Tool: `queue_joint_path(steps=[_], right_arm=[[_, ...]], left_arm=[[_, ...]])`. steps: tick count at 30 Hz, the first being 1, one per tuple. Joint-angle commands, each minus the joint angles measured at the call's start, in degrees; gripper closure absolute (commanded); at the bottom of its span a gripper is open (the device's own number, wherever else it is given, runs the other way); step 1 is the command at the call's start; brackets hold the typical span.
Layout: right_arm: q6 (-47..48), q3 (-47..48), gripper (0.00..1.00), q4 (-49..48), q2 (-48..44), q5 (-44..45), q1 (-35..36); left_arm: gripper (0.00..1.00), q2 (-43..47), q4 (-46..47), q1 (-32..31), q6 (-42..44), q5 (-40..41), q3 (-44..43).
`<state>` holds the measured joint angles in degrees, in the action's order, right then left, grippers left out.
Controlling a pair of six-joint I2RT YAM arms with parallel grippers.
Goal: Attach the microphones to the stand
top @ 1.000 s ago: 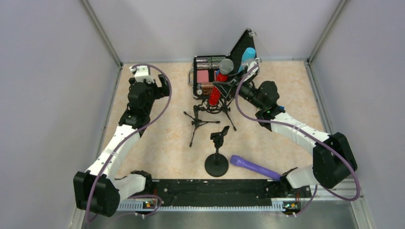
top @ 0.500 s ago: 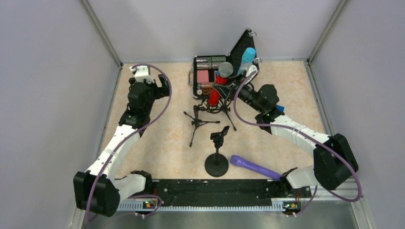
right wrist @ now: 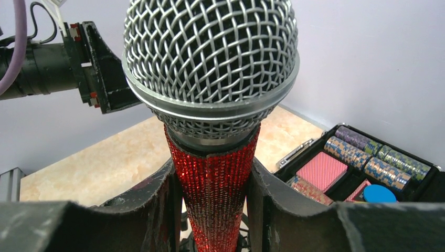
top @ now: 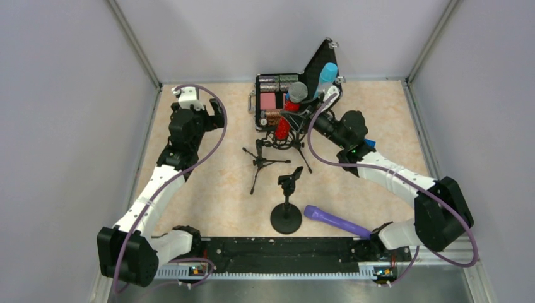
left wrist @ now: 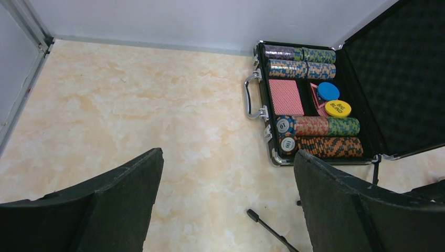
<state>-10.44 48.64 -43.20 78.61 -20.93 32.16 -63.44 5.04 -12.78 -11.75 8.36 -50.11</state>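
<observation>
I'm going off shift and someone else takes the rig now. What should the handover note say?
Left claw: open, empty, over the table.
Right claw: shut on the red microphone, head up, at the back.
Light blue microphone: upright at the back; its mount is hidden.
Purple microphone: lying on the table beside the round-base stand, whose clip is empty.
Done: none clearly seen mounted. Left: seat the red, then the purple.

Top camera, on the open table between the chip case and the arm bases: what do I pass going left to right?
tripod stand → round-base stand → purple microphone
</observation>
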Motion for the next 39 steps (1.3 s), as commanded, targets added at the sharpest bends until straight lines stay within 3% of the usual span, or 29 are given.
queue_joint_path(steps=[1,39], right_arm=[[3.1,4.0,1.0,13.2,2.7,0.9,0.8],[6.9,-3.6,1.0,4.1,3.9,-0.1,2.0]], left_arm=[[0.02,0.8,1.2,0.3,0.6,-0.8,-0.2],[0.02,0.4,1.4,0.3,0.3,-3.6,-0.3]])
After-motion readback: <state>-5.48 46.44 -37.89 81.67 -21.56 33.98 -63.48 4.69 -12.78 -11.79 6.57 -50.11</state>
